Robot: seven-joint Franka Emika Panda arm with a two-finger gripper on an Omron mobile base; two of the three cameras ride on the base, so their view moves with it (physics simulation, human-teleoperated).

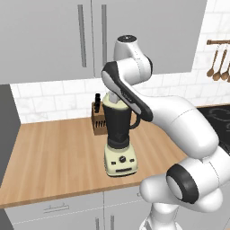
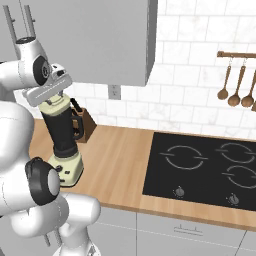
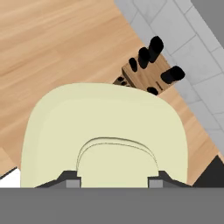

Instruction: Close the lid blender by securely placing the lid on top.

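The blender (image 1: 118, 134) (image 2: 64, 140) stands on the wooden counter (image 1: 54, 152), with a dark tapered jar over a cream base with a dial. The pale cream lid (image 3: 105, 127) (image 2: 54, 105) (image 1: 111, 102) sits at the jar's mouth, and I cannot tell whether it is fully seated. My gripper (image 3: 113, 178) (image 2: 50, 96) comes down from above and is shut on the lid's raised centre knob, one fingertip on each side. In the left base view my forearm hides the hand.
A brown knife block (image 1: 97, 117) (image 2: 86, 123) (image 3: 146, 73) stands just behind the blender by the tiled wall. A black cooktop (image 2: 205, 167) lies to the right, and wooden spoons (image 2: 235, 82) hang above it. Grey upper cabinets (image 1: 90, 36) hang close overhead.
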